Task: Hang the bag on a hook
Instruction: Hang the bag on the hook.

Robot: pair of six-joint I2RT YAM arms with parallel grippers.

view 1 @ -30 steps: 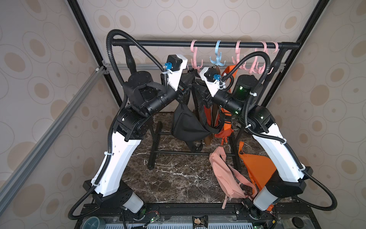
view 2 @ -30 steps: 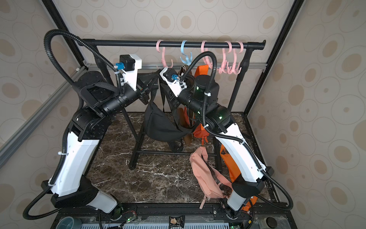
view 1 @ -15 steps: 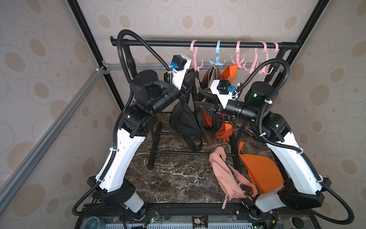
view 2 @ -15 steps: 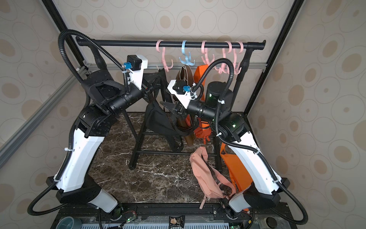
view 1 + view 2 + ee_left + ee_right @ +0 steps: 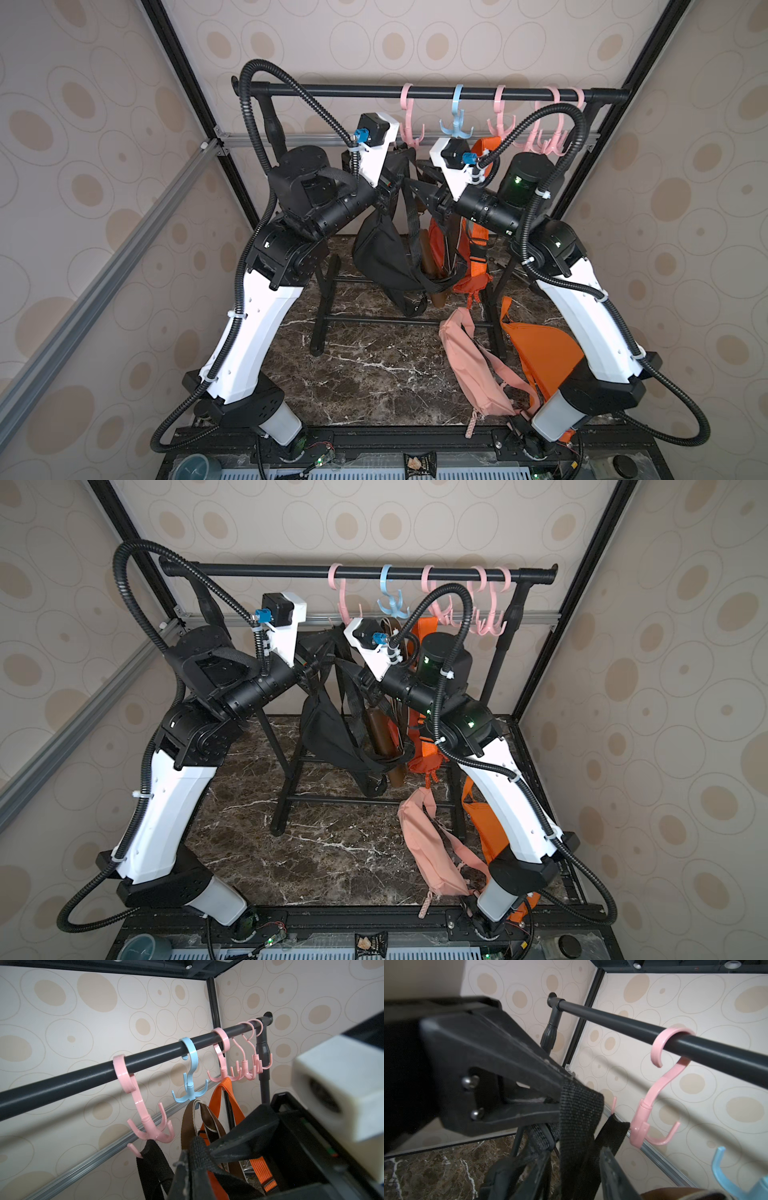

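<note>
Black fabric bag (image 5: 384,253): hangs by its strap (image 5: 154,1167) between both arms, under the rail (image 5: 62,1086) and over the marble bench (image 5: 365,374). Strap draped on a lower prong of the end pink hook (image 5: 148,1128). Left gripper (image 5: 560,1103): clamped tight on the strap. Right gripper (image 5: 573,1159): fingers partly apart, astride the same strap; whether it grips cannot be told.

- Above my left pincer (image 5: 559,1103) and right pincer (image 5: 575,1169) I counted one rail (image 5: 332,89) carrying four pink hooks (image 5: 409,114) and one blue hook (image 5: 457,112).
- Just below them hung three bags: one black bag (image 5: 382,253), one brown bag (image 5: 380,733) and one hanging orange bag (image 5: 469,282).
- Well below them lay two more: one pink bag (image 5: 469,365) and one fallen orange bag (image 5: 540,349).
</note>
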